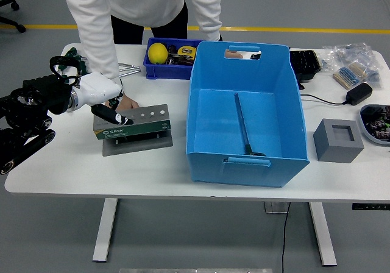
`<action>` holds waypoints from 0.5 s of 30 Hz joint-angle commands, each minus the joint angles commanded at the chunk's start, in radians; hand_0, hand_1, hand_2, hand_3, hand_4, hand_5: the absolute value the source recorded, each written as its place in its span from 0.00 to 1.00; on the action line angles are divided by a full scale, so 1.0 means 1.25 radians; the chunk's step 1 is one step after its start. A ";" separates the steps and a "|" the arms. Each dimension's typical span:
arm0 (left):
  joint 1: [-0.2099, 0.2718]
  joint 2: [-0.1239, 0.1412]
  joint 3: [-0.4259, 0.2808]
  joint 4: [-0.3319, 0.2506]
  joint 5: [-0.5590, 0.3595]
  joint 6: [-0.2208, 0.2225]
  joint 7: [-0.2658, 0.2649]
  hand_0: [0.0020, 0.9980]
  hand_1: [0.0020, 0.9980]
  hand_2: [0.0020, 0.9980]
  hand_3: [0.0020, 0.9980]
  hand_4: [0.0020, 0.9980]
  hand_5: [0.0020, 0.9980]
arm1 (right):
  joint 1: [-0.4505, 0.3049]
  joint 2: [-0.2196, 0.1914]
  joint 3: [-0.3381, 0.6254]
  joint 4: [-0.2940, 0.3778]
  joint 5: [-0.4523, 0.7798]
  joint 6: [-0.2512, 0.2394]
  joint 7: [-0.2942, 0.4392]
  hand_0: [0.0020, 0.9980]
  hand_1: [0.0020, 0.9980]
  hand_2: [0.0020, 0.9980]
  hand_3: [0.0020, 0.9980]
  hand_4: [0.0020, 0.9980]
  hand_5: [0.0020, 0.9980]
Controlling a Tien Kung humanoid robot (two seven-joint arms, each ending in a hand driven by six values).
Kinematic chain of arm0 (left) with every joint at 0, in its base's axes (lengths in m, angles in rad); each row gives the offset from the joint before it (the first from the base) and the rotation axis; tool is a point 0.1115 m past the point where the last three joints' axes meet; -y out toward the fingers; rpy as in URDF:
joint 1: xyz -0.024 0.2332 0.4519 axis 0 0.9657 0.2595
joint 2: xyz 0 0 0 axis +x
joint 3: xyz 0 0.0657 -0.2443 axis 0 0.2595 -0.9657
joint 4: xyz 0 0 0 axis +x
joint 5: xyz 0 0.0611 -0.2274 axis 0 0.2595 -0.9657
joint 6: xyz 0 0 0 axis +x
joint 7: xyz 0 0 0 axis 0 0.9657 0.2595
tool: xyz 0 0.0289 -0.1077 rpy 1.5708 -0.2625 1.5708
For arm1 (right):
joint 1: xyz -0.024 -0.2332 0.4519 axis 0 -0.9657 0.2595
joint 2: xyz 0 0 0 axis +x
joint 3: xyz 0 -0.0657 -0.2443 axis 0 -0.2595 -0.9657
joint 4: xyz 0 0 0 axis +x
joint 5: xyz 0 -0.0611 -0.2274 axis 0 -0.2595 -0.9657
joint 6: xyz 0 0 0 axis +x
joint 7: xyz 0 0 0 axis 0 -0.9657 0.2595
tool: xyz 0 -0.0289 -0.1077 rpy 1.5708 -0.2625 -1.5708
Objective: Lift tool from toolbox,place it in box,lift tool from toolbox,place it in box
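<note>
The green toolbox (132,125) carries white "SATA" lettering on its front face, near the left end; no other writing can be read. It sits on a grey base plate (138,145) at the table's (73,169) left-centre, its grey top panel showing a row of small round holes.

The robot's left hand (103,96), white-shelled with dark fingers (116,115), reaches in from nine o'clock and rests over the toolbox's left end, the fingertips curled down onto the top edge at about ten o'clock of the box. Whether the fingers actually grip anything cannot be told. A person's hand (127,104) lies just behind the toolbox, at its eleven o'clock, touching or nearly touching the robot's fingers; the person in a white sleeve leans in from twelve o'clock.

The large blue box (246,111) stands just to three o'clock of the toolbox. One long slim tool (241,125) lies on its floor, running from twelve to six o'clock, well apart from the hand.

At twelve o'clock of the toolbox a small blue bin (172,58) holds a yellow ball (158,53) and a tape measure (184,52). A grey block (338,140) sits at three o'clock of the blue box.
</note>
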 joint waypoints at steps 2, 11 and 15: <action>0.000 0.000 0.001 0.003 0.000 0.000 0.001 0.65 0.40 0.34 0.28 0.91 1.00 | 0.000 0.000 -0.001 0.000 0.000 0.000 0.000 0.74 0.74 0.78 0.61 0.85 0.75; 0.000 0.001 0.008 0.002 -0.008 -0.001 0.000 0.63 0.31 0.26 0.22 0.91 1.00 | 0.000 0.000 -0.001 0.000 -0.001 0.000 0.000 0.74 0.74 0.78 0.61 0.85 0.75; 0.001 0.001 0.009 0.004 -0.016 0.000 -0.004 0.53 0.25 0.21 0.15 0.91 1.00 | 0.000 0.000 -0.001 0.000 0.000 -0.001 0.000 0.74 0.74 0.78 0.61 0.85 0.75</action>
